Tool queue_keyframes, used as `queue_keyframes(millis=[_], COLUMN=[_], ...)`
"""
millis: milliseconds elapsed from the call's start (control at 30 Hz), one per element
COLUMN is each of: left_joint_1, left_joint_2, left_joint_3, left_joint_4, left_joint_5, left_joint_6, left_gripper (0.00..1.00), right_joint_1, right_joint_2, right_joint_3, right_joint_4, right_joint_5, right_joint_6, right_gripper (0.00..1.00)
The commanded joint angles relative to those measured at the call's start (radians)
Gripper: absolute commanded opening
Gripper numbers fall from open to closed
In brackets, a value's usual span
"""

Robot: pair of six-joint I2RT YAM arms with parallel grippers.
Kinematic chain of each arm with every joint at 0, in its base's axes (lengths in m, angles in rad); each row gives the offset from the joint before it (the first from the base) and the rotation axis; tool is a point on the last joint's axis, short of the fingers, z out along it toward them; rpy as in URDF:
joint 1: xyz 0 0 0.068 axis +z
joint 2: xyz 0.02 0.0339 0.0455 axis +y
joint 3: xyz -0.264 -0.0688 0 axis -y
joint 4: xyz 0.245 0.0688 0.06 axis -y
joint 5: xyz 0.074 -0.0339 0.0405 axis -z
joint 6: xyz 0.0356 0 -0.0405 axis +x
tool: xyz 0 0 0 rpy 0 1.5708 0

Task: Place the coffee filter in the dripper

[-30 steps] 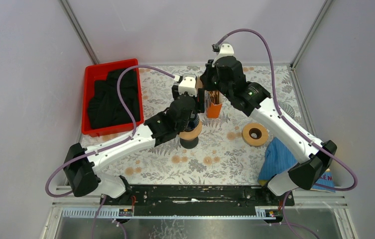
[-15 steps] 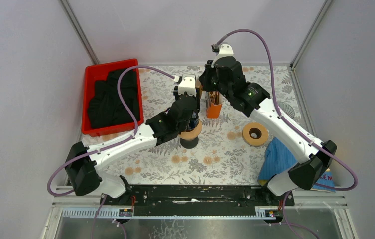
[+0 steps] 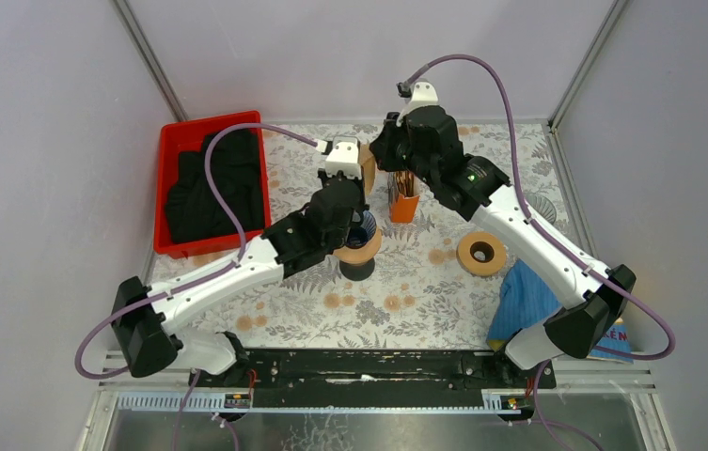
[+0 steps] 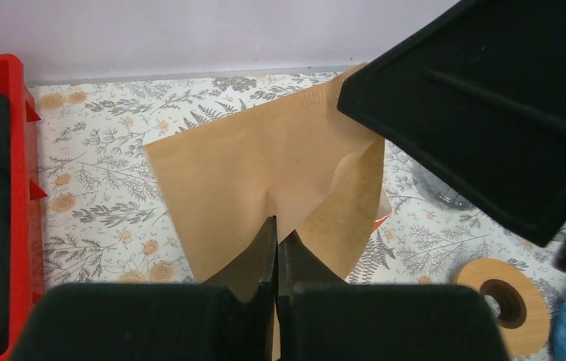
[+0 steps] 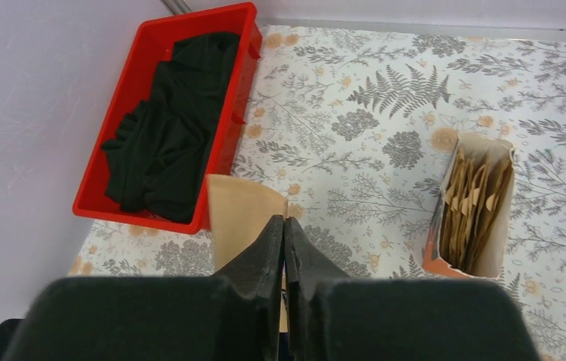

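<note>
While pinched from two sides — step: mid-air handover of the coffee filter [image 4: 264, 173], judged from the double grip; not yet at the dripper [image 3: 359, 252].
Left gripper [image 4: 276, 226]: clamped on the coffee filter's lower edge, fingers pressed together, bottom centre of the left wrist view.
Right gripper [image 5: 284, 222]: fingers drawn together with tan paper at the tips, read as pinching the same sheet; black body covering the sheet's upper right corner in the left wrist view.
Coffee filter location: upper centre of the top view, in the air between the two wrists, just above the dripper in the frame.
Dripper: centre of the top view, tan rim on a black base, partly hidden under the left arm.
Orientation: flat and folded, not spread into a cone; straight edge climbing from mid-left to upper right of the left wrist view; long axis along that diagonal; pointed end not possible to tell.
Next move, as judged: release by the right gripper, then a turn to bring the point down, fold opened, lowering into the dripper's mouth.
Risk: thin paper, likely to crease or tear under a two-way pull.
</note>
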Motion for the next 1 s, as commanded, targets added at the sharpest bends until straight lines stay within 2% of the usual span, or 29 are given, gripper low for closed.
queue_keyframes(millis=[0, 133, 233, 367, 633, 833, 967], left_joint_1=[-0.006, -0.006, -0.006, -0.005, 0.003, 0.005, 0.004], left_joint_2=[-0.06, -0.08, -0.095, -0.115, -0.125, -0.12, -0.102], left_joint_3=[-0.007, 0.01, 0.032, 0.054, 0.086, 0.096, 0.107], left_joint_4=[-0.013, -0.074, -0.128, -0.192, -0.277, -0.288, -0.301], left_joint_5=[-0.001, 0.023, 0.039, 0.057, 0.07, 0.131, 0.144], left_joint_6=[-0.022, -0.05, -0.08, -0.123, -0.204, -0.235, -0.243], left_gripper=[0.0, 0.0, 0.0, 0.0, 0.02, 0.02, 0.02], right_joint_1=[0.012, 0.012, 0.011, 0.011, 0.012, 0.011, 0.012], right_joint_2=[-0.044, -0.058, -0.079, -0.139, -0.242, -0.274, -0.279], right_joint_3=[-0.013, -0.019, -0.029, -0.098, -0.229, -0.294, -0.314], right_joint_4=[0.085, 0.106, 0.127, 0.192, 0.25, 0.265, 0.269], right_joint_5=[-0.051, -0.101, -0.152, -0.187, -0.197, -0.288, -0.336], right_joint_6=[-0.003, -0.011, -0.02, -0.037, -0.073, -0.079, -0.076], right_gripper=[0.1, 0.17, 0.26, 0.4, 0.59, 0.67, 0.69])
